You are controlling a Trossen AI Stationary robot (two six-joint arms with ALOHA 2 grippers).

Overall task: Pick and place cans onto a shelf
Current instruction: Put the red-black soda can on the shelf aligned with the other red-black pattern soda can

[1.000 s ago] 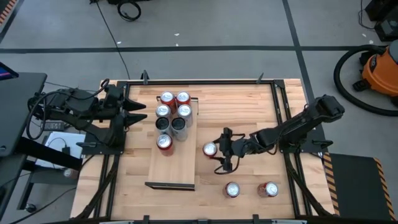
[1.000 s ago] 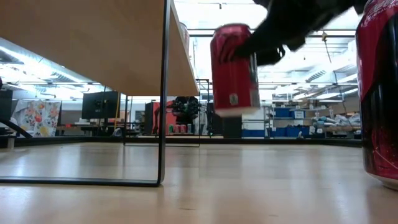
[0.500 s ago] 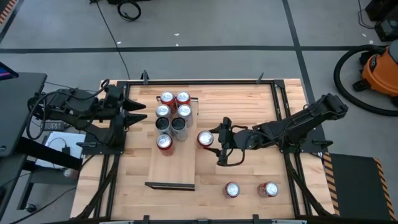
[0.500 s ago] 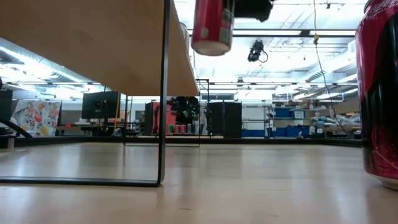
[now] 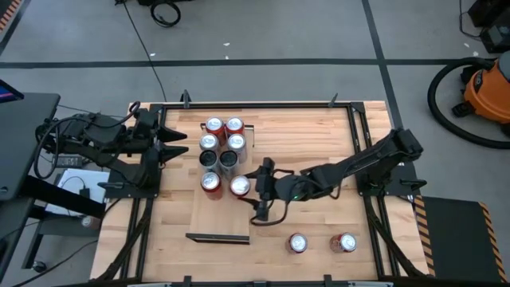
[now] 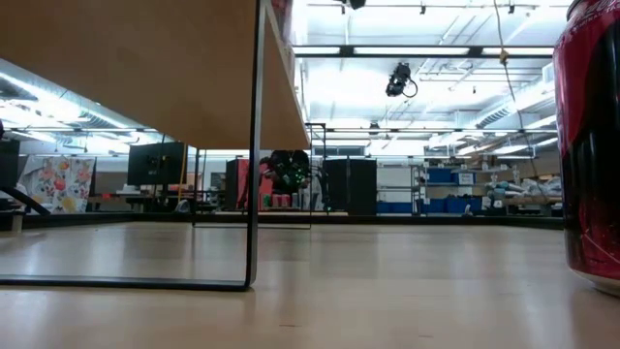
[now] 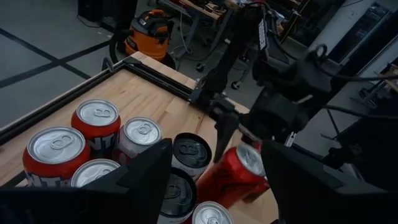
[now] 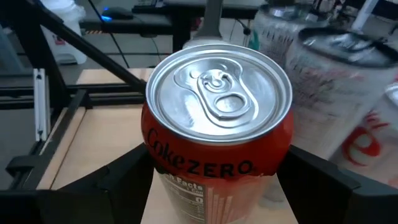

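- The right gripper (image 5: 253, 187), a dark two-finger claw on the dark jointed arm reaching in from the right, has its fingers clamped on the sides of a red cylindrical drink can with a round silver top (image 5: 240, 186).
- In the right wrist view that held red can (image 8: 217, 140) fills the middle between the two dark fingers, upright, its lettering facing the camera; whether its base rests on the board cannot be told.
- From above, the held can sits over the right edge of the long light wooden shelf board with dark metal rails at its short ends (image 5: 217, 219), just right of another red can (image 5: 210, 182).
- Seven more cans stand in a tight two-column cluster on the far half of the shelf: two red ones (image 5: 224, 126) farthest, then silver ones (image 5: 237, 142), then two black-topped ones, then a single red one.
- Two red cans (image 5: 343, 242) stand apart on the larger wooden tabletop (image 5: 319, 135), near its right front corner.
- The left gripper (image 5: 177, 145) waits at the left edge of the table, fingers spread and holding nothing, pointing towards the cluster.
- In the left wrist view the right arm's claw (image 7: 245, 134) grips the tilted-looking red can beside the black ones.
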